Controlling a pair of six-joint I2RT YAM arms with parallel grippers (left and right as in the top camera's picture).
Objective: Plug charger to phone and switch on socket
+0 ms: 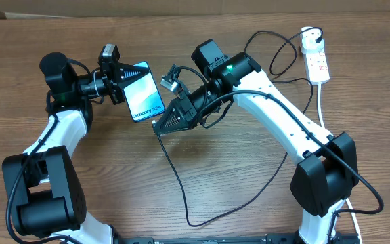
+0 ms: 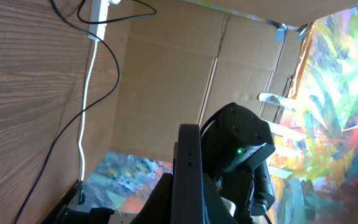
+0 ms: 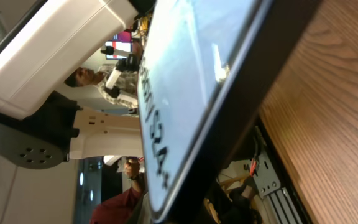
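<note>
The phone (image 1: 145, 91) has a cyan-blue screen and is held up off the table, tilted. My left gripper (image 1: 122, 87) is shut on its far end. In the left wrist view I see only the phone's dark edge (image 2: 188, 168) between the fingers. My right gripper (image 1: 160, 125) is shut on the charger's connector tip, right at the phone's lower end. The phone's screen (image 3: 185, 81) fills the middle of the right wrist view, and the tip itself is hidden there. The charger's black cable (image 1: 175, 176) hangs from the gripper and loops over the table. The white socket (image 1: 317, 59) lies at the far right with a white plug (image 1: 310, 32) in it.
The socket's white cord (image 1: 321, 108) runs down the right side past my right arm's base. It also shows in the left wrist view (image 2: 84, 106), next to the black cable (image 2: 107, 93). A cardboard wall (image 2: 166, 87) stands behind the table.
</note>
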